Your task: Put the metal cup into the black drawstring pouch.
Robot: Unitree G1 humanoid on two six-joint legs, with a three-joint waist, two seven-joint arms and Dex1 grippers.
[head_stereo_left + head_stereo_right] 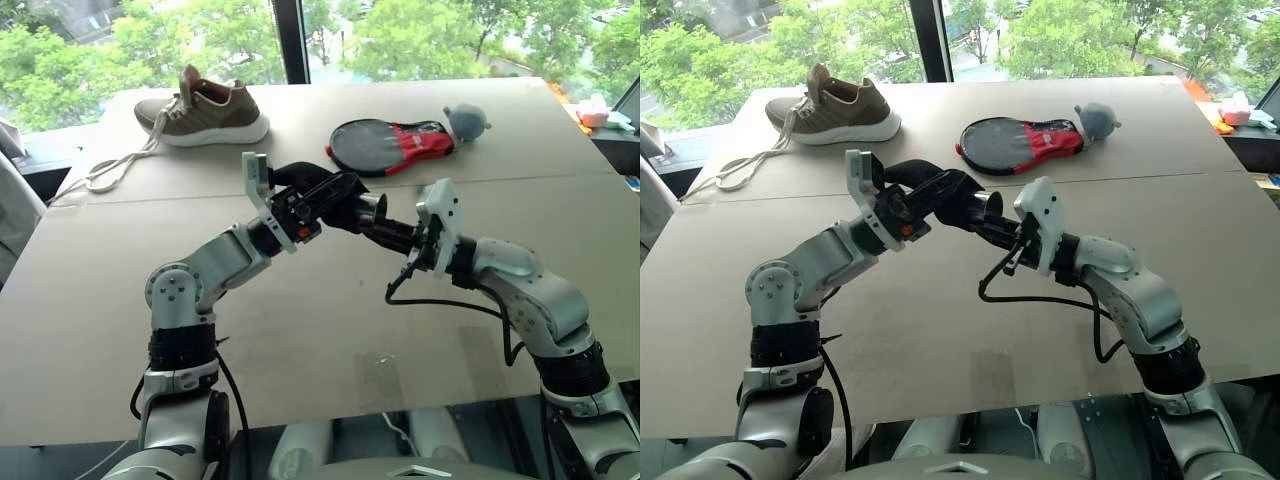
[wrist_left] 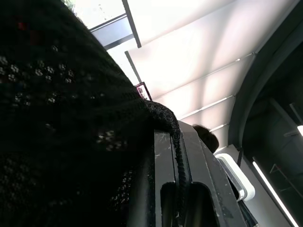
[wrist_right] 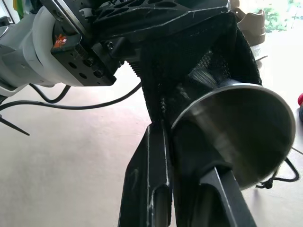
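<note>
the left gripper (image 1: 908, 205) is clamping the pouch (image 1: 945, 195) up above the table (image 1: 940, 330). the right gripper (image 1: 992, 228) is pinching the cup (image 3: 236, 132) rim, pushing its base into the pouch mouth. judging by this, insertion is partly done; the cup is needing pushing fully in, then releasing.

no legible text, brand, number or sign found in any view. small orange sticker on the left wrist housing (image 3: 58, 41): unreadable.

Silver arms; black claws, cables

cup: the metal cup (image 3: 236, 135), shiny steel, tipped sideways, base entering pouch mouth
pouch: the black drawstring pouch (image 3: 189, 61), soft mesh fabric, held above table, at the cup's 11 o'clock
</note>
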